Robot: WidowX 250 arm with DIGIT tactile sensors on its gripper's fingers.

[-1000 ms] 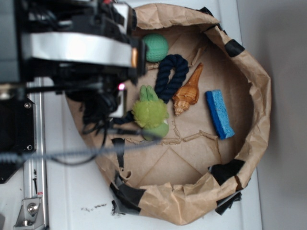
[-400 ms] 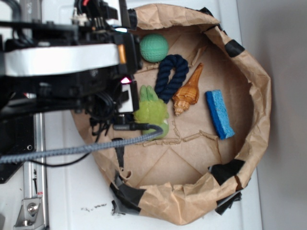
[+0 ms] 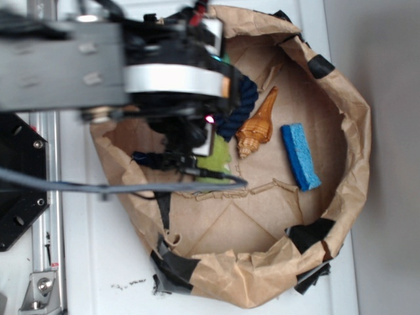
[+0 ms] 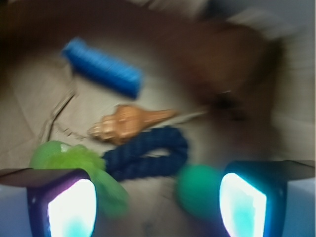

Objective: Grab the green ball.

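Shift the pincer (image 4: 157, 207) sideways so the green ball (image 4: 197, 190) sits centred betw. the pads, then drop & close. Ball's low in the wrist view, right beside one pad (image 4: 242, 205), next to the navy rope (image 4: 145, 153). Pincer's spread wide, holding nothing.

Seashell (image 3: 256, 128), blue sponge (image 3: 300, 156) (beside it), navy rope (image 4: 146, 153), paper bin (image 3: 341, 118)

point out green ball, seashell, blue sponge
green ball (image 4: 197, 190): wrist view, middle of its blurred round body.
seashell (image 3: 256, 128): exterior view, wide ridged body.
blue sponge (image 3: 300, 156): exterior view, middle of top face.
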